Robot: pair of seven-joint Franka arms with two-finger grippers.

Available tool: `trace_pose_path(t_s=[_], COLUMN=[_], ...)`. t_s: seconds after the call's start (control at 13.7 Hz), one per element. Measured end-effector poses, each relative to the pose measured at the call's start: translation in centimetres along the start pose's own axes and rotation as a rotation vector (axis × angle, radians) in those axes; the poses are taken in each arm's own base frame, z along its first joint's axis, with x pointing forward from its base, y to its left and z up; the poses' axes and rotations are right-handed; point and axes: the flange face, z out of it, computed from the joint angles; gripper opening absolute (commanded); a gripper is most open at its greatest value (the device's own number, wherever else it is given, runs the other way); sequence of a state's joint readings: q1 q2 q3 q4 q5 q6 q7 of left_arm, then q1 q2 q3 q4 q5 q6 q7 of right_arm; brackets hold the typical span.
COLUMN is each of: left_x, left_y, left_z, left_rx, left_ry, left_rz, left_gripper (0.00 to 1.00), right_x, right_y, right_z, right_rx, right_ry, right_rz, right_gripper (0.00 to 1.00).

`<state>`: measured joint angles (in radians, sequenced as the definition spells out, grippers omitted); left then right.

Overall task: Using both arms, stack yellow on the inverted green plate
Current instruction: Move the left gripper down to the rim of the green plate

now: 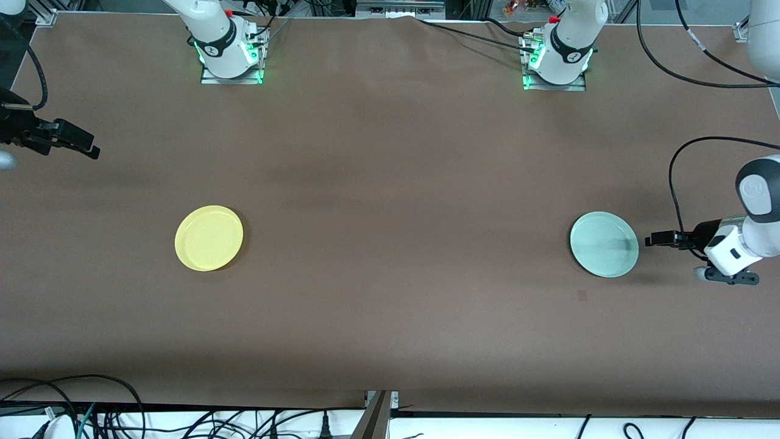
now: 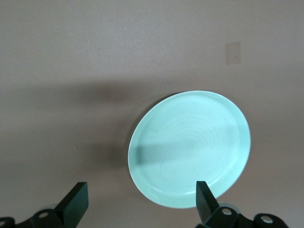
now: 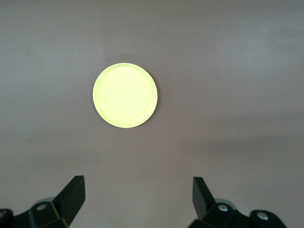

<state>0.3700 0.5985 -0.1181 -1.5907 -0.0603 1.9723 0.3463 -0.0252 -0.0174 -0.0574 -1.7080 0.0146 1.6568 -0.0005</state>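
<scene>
Brown table top shows you the green plate (image 1: 604, 244) just beside your spread, empty left gripper (image 1: 655, 238), toward the right arm's end from it, while the yellow plate (image 1: 209, 238) lies well apart from the spread, empty right gripper (image 1: 85, 145).

A wide brown counter (image 1: 390, 201) fills the scene, matte, with soft darker bands of shadow running across its middle. A small paler square patch (image 1: 582, 296) marks the surface toward the left arm's end. Along the edge nearest the front camera runs a white ledge (image 1: 487, 424) strewn with black cables (image 1: 109, 414). Grey metal framing (image 1: 390, 7) lines the upper edge. Light is even, overhead.
</scene>
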Motion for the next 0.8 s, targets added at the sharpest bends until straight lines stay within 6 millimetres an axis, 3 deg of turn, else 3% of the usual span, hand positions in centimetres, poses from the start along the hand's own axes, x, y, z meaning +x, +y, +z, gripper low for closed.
trace_pose_path(t_s=[0.37,0.58,0.8], left_x=[-0.1,-1.2,-1.8], left_y=[-1.7,-3.3,-3.3], left_z=[3.3,6.3,7.8], left_rx=[-0.01,-0.005,-0.007], left_ry=[-0.003,0.02,0.018], left_rz=[0.0,0.002,0.0], left_gripper=[1.0,1.0,1.0], right_x=[0.0,0.0,0.0], right_y=[0.0,0.0,-0.2], right_z=[0.0,0.0,0.0], right_rx=[0.0,0.0,0.0], right_ry=[0.0,0.0,0.0], right_rz=[0.0,0.0,-0.004], right_gripper=[1.0,1.0,1.0])
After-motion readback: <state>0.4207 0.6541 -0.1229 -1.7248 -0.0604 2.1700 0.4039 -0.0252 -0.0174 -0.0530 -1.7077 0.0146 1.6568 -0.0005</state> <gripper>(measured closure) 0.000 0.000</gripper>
